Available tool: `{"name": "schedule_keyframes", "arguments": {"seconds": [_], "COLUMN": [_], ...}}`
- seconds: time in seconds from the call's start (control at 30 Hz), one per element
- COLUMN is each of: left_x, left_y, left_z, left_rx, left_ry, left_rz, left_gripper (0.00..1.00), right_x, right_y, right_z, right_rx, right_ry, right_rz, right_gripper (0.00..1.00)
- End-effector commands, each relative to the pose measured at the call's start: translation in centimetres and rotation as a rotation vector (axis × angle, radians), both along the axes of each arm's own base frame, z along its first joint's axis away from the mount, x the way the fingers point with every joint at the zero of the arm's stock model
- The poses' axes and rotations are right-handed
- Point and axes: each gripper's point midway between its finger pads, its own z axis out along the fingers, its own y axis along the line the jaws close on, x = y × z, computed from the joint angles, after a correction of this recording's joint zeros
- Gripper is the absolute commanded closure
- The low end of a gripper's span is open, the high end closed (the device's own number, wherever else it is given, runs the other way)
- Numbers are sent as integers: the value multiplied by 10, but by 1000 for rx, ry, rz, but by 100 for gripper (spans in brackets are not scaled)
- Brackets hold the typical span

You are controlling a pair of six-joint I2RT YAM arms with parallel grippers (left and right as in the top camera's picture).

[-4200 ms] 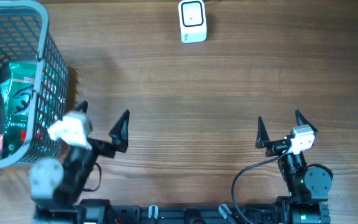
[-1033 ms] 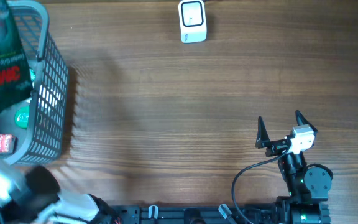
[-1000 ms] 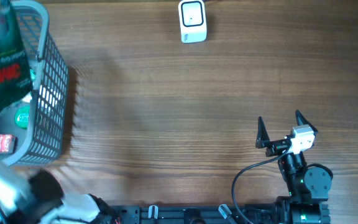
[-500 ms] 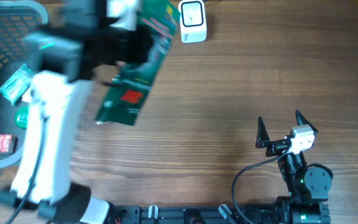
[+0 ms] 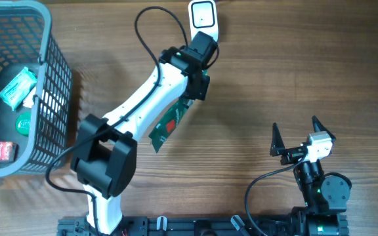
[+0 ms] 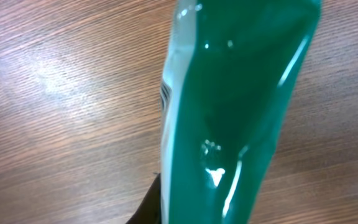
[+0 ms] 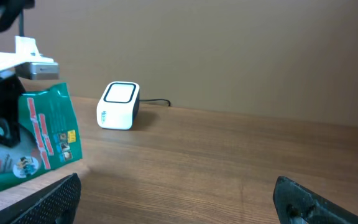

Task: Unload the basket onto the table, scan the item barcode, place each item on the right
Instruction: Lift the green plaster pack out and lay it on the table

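The left pincer (image 5: 194, 88) is clamping, jaws fully closed, on the top edge of the glossy green plastic packet with red print (image 5: 169, 124). The packet is hanging tilted below the pincer, seemingly clear of the wooden counter (image 5: 274, 65). The small white box-shaped barcode scanner (image 5: 203, 21) is sitting just beyond the pincer, on the side away from the packet.

To scan well, I judge the pincer should be turning the packet until its barcode face is looking squarely at the scanner's window. It should be holding the packet flat and steady, since the shiny film is throwing glare. In the wrist view, what looks like a strip of dark bars is showing only edge-on at the packet's pale seam.

The right pincer (image 5: 295, 131) is resting well apart, spread as wide as it goes and gripping nothing.
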Motion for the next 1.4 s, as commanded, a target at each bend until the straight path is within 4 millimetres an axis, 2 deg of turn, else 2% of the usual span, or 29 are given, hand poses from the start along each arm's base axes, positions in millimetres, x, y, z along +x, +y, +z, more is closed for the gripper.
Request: {"name": "schedule_keyframes", "arguments": {"seconds": [0.0,0.2,0.37,0.47,0.6,0.63,0.67,0.7,0.73,0.8,0.9,1.0,1.03,1.1,1.13,1.17,1.23,1.3,1.37], "left_x": [9,6,15,11,9,8,7,4,3,2,1,-2,-2,-3,-3,-2,-1,-2,-7], "left_y": [3,-2,7,1,-4,-4,-4,-6,-8,-8,-11,-13,-11,4,19,32,73,133,198], "left_z": [-2,-2,2,-9,-36,-42,-48,-52,-53,-44,-7,43,66,124,153,172,214,254,284], "left_rx": [18,36,262,322,321,320,317,309,307,298,246,168,133,40,-5,-32,-85,-133,-190], "left_ry": [-35,-46,-203,-214,-186,-178,-166,-151,-146,-156,-190,-245,-283,-385,-439,-476,-564,-658,-734], "left_rz": [28,12,9,-18,48,73,82,85,80,80,61,53,63,109,146,179,275,437,625], "left_gripper": [96,96,96,96,92,84,61,11,0,0,0,0,0,0,0,0,0,0,0], "right_x": [0,0,0,0,0,0,0,0,0,0,0,0,0,0,0,0,0,0,0], "right_y": [0,0,0,0,0,0,0,0,0,0,0,0,0,0,0,0,0,0,0], "right_z": [1,1,1,1,1,1,1,1,1,1,1,1,1,1,1,1,1,1,1], "right_rx": [-13,-13,-13,-13,-13,-13,-13,-13,-13,-13,-13,-13,-13,-13,-13,-13,-12,-12,-13], "right_ry": [-5,-5,-5,-5,-5,-5,-5,-5,-5,-5,-5,-5,-5,-5,-5,-5,-5,-5,-5], "right_rz": [-4,-4,-4,-4,-4,-4,-4,-4,-4,-4,-4,-4,-4,-4,-4,-4,-4,-4,-4], "right_gripper": [0,0,0,0,0,0,0,0,0,0,0,0,0,0,0,0,0,0,0]}}
